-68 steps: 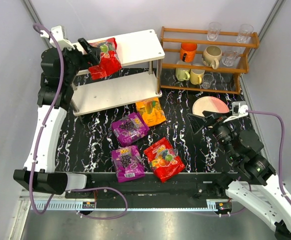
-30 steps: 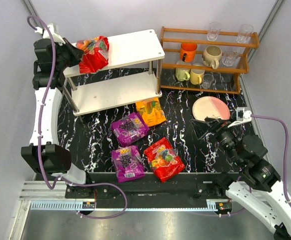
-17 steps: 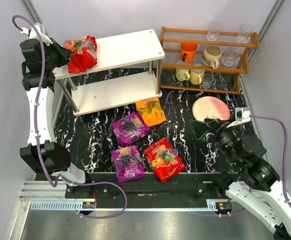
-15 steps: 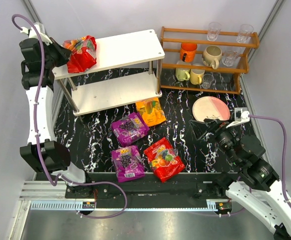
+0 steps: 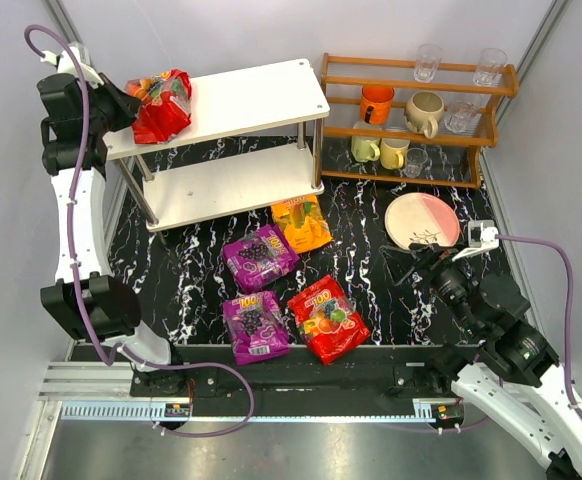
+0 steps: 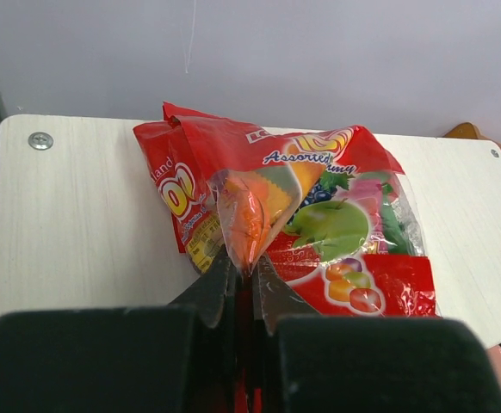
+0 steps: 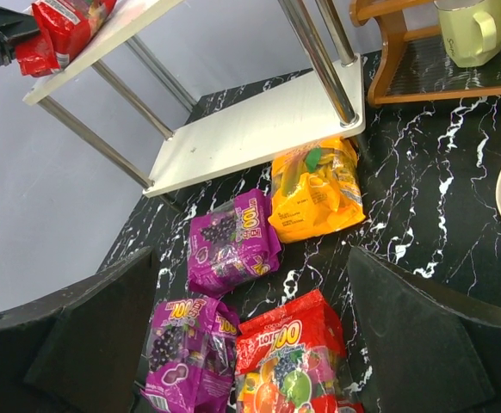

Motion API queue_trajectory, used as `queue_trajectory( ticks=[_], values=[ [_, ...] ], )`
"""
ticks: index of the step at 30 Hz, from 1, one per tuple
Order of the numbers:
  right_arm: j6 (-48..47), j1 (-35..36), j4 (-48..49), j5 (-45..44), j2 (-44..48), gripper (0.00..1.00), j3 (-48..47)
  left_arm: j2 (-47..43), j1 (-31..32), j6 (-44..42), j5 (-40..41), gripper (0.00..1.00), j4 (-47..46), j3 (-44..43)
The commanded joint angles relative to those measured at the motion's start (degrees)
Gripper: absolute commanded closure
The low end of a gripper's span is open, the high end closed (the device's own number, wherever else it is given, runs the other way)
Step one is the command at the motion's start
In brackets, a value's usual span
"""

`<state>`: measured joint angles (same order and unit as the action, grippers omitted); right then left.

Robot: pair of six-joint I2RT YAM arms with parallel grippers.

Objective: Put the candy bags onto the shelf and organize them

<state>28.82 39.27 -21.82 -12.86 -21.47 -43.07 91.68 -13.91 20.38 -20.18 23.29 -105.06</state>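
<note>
Glossy red fruit-print candy bag (image 6: 319, 224): flat on the left end of the top board of the white two-tier shelf with thin silver legs (image 5: 261, 95), gripped end at the board's left edge. Pinched at a crumpled fold by left gripper (image 6: 242, 288), jaws clamped tight on the film; likely a hold for steering the pouch until fully supported, release not yet made.

On black marbled tabletop (image 5: 371, 300), near side of the shelf: orange-yellow bag (image 5: 301, 222), purple bag (image 5: 259, 257), second purple bag (image 5: 254, 325), second red bag (image 5: 327, 318), all to be shelved.

Right gripper (image 5: 403, 262): fingers spread wide, holding nothing, right of the group, aimed their way.
</note>
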Motion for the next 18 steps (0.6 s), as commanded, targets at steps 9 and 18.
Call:
queue_trajectory(
  ticks=[9,18],
  values=[
    [0.9,-0.1,-0.6,-0.4,2.4,0.00,3.0,-2.8,-2.7,-0.2,0.9,0.85,-3.9,-0.7],
    [-0.6,0.0,-3.2,-1.5,-1.6,0.00,3.2,-6.9,-2.7,2.0,-1.1,0.18,-5.4,1.3]
  ],
)
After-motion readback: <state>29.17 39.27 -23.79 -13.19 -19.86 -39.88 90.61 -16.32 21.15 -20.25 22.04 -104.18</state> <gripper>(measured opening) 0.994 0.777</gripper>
